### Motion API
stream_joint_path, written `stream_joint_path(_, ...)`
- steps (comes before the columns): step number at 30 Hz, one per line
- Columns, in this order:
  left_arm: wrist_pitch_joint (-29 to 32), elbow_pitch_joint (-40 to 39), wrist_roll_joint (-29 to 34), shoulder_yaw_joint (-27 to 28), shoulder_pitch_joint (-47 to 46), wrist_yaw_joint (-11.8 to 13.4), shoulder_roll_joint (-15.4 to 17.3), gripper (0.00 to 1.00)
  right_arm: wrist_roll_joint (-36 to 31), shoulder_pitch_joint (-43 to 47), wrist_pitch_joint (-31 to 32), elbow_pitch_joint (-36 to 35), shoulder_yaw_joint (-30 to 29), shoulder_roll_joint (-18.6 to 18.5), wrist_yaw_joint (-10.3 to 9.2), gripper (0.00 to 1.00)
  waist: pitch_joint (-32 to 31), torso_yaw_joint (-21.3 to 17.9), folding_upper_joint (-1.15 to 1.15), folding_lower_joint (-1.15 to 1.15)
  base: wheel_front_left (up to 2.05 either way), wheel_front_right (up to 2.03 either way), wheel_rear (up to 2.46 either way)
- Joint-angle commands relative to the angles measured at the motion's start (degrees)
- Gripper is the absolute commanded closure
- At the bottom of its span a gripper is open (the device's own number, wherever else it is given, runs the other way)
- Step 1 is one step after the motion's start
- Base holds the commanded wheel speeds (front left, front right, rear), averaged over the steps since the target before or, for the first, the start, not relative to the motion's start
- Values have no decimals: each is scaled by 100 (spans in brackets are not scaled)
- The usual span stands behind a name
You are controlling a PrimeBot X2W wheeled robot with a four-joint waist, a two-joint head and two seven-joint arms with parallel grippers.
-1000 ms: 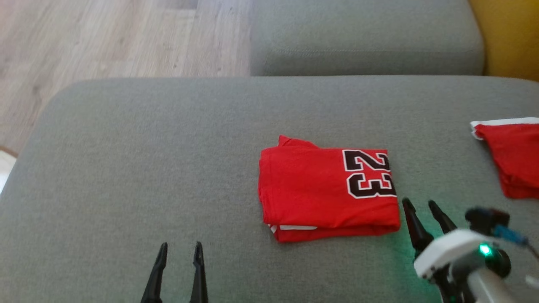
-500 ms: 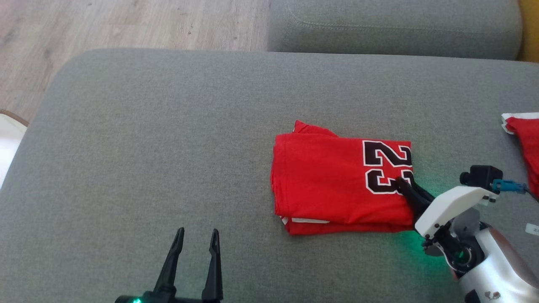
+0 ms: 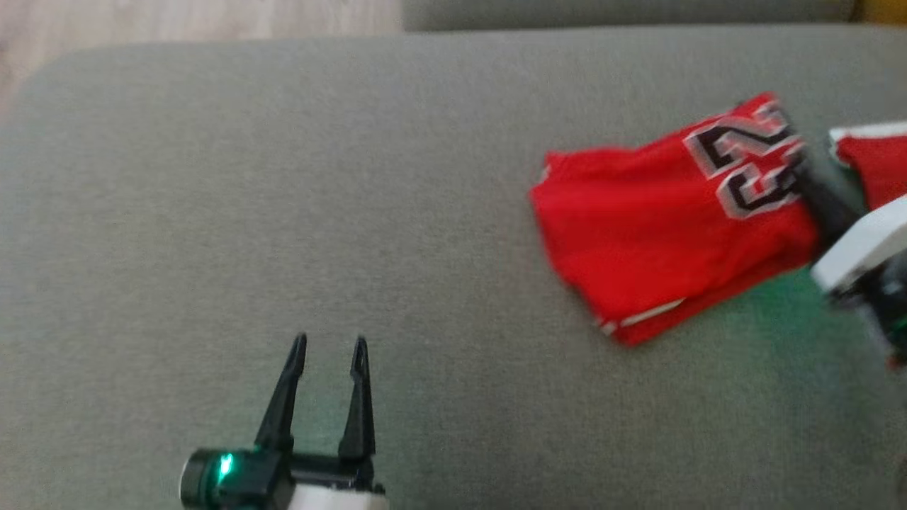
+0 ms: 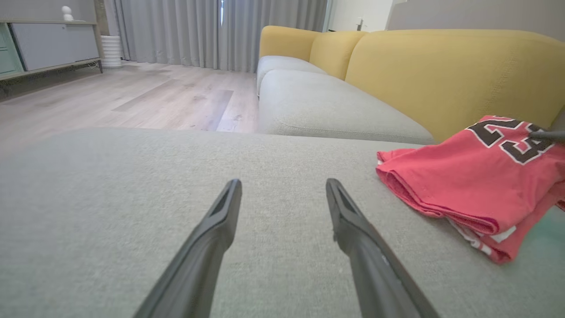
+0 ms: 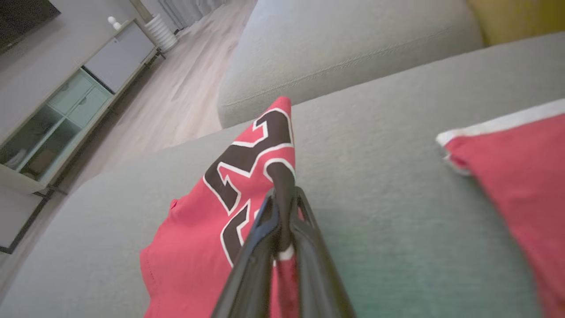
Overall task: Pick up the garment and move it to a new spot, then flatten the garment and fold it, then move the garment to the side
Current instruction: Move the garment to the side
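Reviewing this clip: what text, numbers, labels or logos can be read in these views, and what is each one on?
"23": black numerals outlined in white, on the folded red fabric garment; blurred in the head view, clearer in the left wrist view.
Nothing else is readable; the second red garment with white trim shows no print.

The garment lies on the sofa cushion, right of the left claw; a second garment lies just beside its right end.

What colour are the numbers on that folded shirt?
Black, outlined in white, on the red folded shirt. The right wrist view shows the numbers best.
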Motion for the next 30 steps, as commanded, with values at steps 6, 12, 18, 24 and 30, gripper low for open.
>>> stream_joint_path(6,-54,-351,65,111,-615,-24,-53,0,102,-298,164,-667,-380,-1159,22,100,886,-507,0,-1,0,0,0)
stream_joint_path(12,-54,-451,125,155,-985,-60,-53,0,47,-274,296,-839,-985,-1881,22,100,1244,-685,0,-1,0,0,0)
stream_joint_path(18,-54,-496,276,271,-1201,188,-53,0,-304,-281,476,-782,-1458,-2257,22,71,1350,-703,0,-1,0,0,0)
stream_joint_path(24,-54,-391,229,218,-1191,273,-53,0,-1500,-213,259,-597,-1665,-2023,22,0,1023,-586,0,-1,0,0,0)
stream_joint_path(30,-54,-175,128,236,-885,318,-53,0,-2181,279,-99,-837,-1348,-932,22,0,261,-427,0,-1,0,0,0)
